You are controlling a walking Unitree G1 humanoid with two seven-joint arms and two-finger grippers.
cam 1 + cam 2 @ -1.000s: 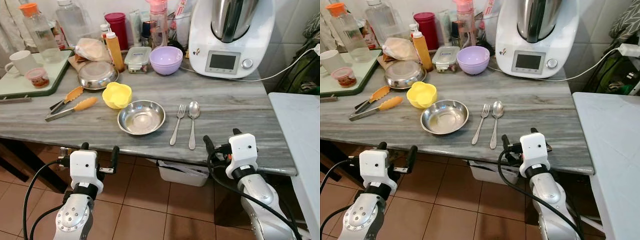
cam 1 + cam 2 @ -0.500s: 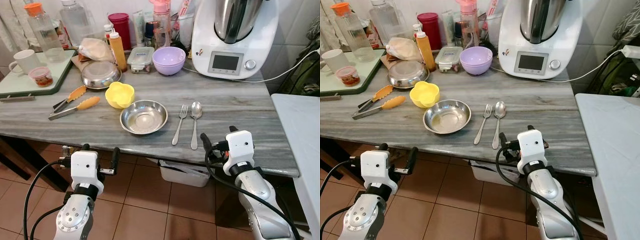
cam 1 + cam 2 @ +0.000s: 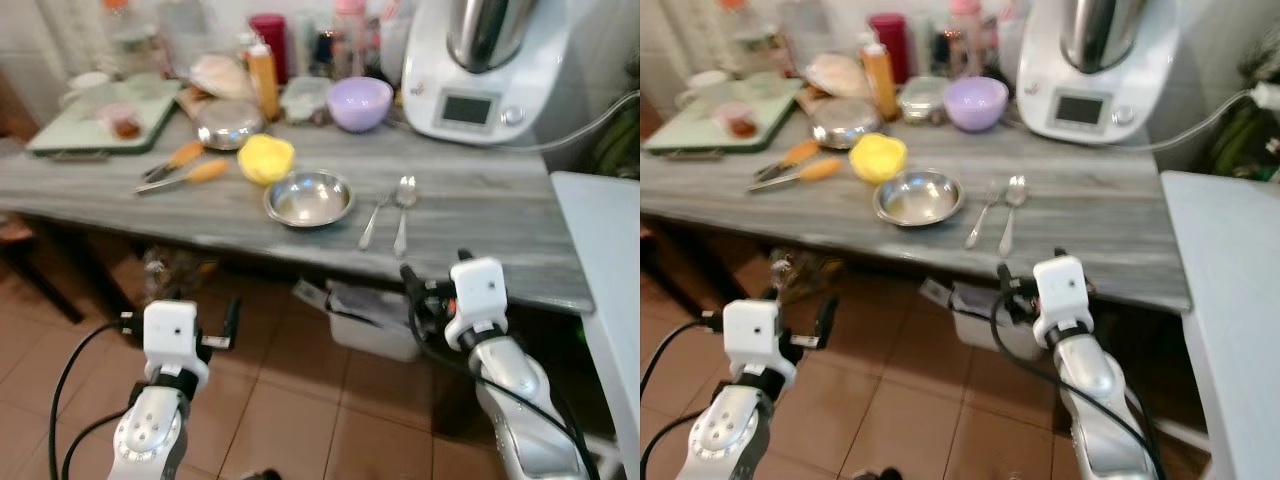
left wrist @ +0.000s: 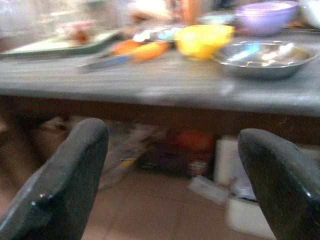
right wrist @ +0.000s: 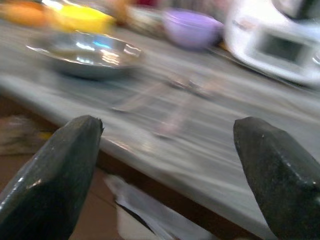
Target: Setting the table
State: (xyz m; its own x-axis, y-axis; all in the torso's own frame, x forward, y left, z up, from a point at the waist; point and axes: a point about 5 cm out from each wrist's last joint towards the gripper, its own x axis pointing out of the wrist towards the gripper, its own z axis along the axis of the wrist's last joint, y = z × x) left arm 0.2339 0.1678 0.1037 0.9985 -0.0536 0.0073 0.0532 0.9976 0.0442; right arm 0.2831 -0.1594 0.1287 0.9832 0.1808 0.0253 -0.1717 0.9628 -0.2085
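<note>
Left eye view, both grippers (image 3: 176,320) (image 3: 433,295) low before table (image 3: 480,230), fingers wide, empty

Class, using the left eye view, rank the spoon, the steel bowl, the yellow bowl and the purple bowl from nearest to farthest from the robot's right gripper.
From the right gripper:
1. Spoon, straight ahead on the table, beside the fork.
2. Steel bowl, ahead and to the left.
3. Yellow bowl, further left, behind the steel bowl.
4. Purple bowl, at the back near the white appliance.
</note>
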